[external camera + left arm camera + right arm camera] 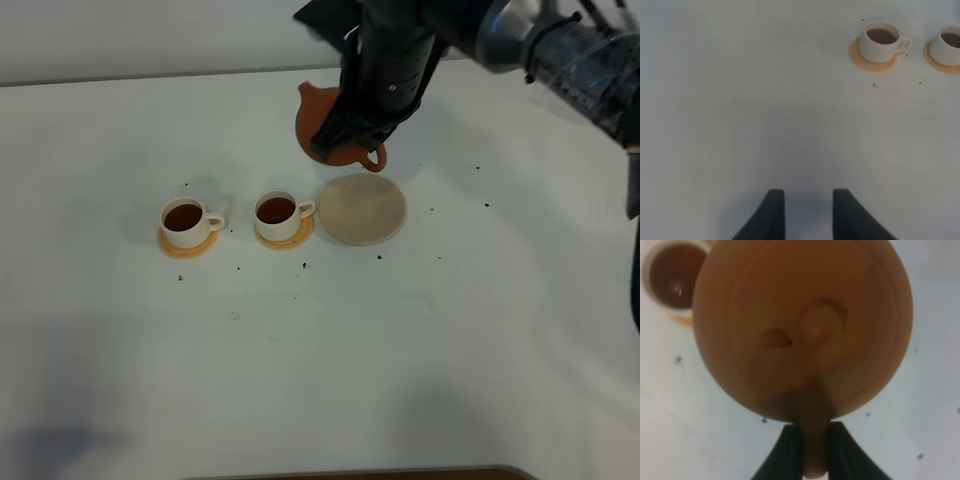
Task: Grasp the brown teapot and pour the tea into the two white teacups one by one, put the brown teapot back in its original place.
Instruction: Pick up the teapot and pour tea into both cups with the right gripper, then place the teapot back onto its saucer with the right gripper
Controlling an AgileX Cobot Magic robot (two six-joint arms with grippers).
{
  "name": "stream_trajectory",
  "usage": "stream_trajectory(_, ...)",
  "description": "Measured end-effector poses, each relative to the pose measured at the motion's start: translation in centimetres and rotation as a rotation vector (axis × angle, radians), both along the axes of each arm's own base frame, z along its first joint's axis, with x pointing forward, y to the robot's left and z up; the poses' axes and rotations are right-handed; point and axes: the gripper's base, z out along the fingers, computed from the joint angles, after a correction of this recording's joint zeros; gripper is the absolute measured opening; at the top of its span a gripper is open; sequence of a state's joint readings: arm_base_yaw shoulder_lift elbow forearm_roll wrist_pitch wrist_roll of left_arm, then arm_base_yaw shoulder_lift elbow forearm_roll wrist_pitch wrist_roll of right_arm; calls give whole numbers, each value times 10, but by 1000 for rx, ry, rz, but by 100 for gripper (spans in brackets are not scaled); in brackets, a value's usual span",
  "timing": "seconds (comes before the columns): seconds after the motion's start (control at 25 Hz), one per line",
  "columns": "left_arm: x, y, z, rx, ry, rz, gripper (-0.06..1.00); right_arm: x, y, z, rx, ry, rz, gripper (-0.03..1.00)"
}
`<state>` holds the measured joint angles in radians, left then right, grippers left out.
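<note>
The brown teapot (312,115) hangs in the air just behind the pale beige saucer (362,208), roughly level. My right gripper (352,140) is shut on its loop handle. In the right wrist view the teapot's lid (805,330) fills the frame and my right gripper (814,452) pinches the handle. The two white teacups (185,218) (278,212) stand on orange coasters left of the saucer, both holding dark tea. My left gripper (809,212) is open and empty over bare table; the cups show far off in its view (880,40) (950,45). The left gripper is out of the exterior view.
The saucer is bare. Small dark specks are scattered on the white table (330,340) around the cups and saucer. The right arm (560,50) reaches in from the back right. One tea-filled cup (675,275) shows beside the teapot in the right wrist view.
</note>
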<state>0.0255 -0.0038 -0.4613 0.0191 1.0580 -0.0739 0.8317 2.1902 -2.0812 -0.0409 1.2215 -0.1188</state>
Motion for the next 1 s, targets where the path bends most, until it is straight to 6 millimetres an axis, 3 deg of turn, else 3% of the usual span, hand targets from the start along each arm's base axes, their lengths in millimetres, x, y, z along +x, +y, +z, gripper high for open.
stream_trajectory(0.16,0,0,0,0,0,0,28,1,-12,1,38,66,-68,14)
stream_trajectory(0.52,0,0,0,0,0,0,28,-11,-22,-36,-44,186,-80,14)
stream_trajectory(0.76,0,0,0,0,0,0,28,-10,-21,-54,-8,159,-85,14)
stream_trajectory(1.0,0,0,0,0,0,0,28,-6,-17,-59,25,119,-86,14)
